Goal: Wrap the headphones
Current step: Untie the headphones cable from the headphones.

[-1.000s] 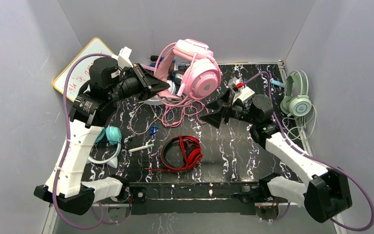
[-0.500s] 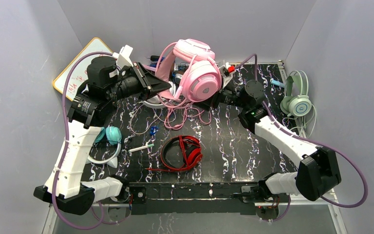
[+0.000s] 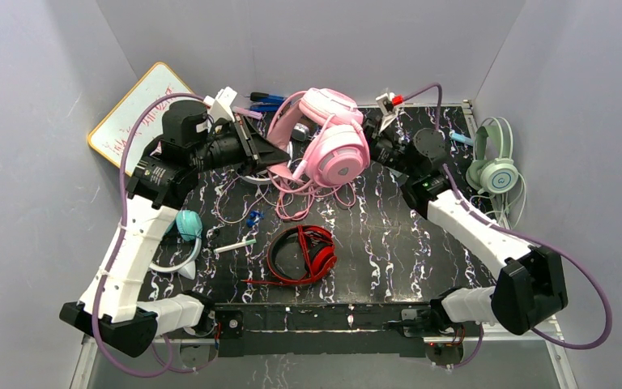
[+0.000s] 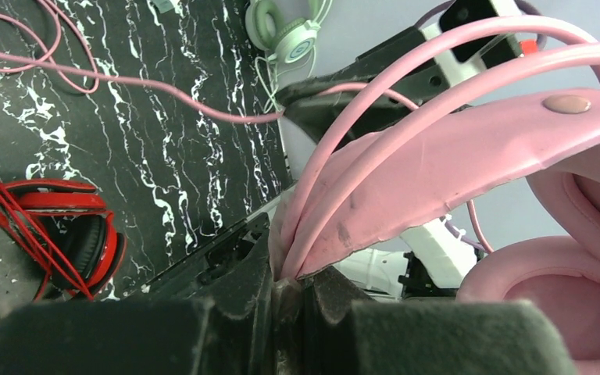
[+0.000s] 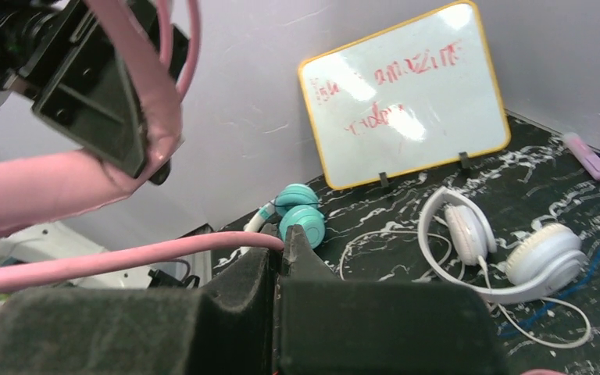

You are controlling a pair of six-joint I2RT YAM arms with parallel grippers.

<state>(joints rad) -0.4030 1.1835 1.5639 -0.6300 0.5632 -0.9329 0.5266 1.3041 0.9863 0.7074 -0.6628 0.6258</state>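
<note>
The pink headphones (image 3: 336, 150) hang above the back of the table. My left gripper (image 3: 279, 152) is shut on their headband (image 4: 469, 156), pinching it at the jaw tips (image 4: 293, 285). Their pink cord (image 3: 304, 194) droops in loops onto the table. My right gripper (image 3: 370, 138) is right beside the pink ear cup. It is shut on a stretch of that pink cord (image 5: 125, 262), caught at the jaw tips (image 5: 279, 248). Red headphones (image 3: 304, 253) lie with their cord at the table's near middle.
Teal headphones (image 3: 185, 227) lie at the left by my left arm. Mint green headphones (image 3: 494, 166) rest at the right edge. White headphones (image 5: 508, 258) lie at the back left in front of a whiteboard (image 3: 134, 113). Grey walls enclose the table.
My right gripper swung left and back to the pink ear cup and closed on the pink cord. My left arm shifted the pink headphones slightly right and lower.
</note>
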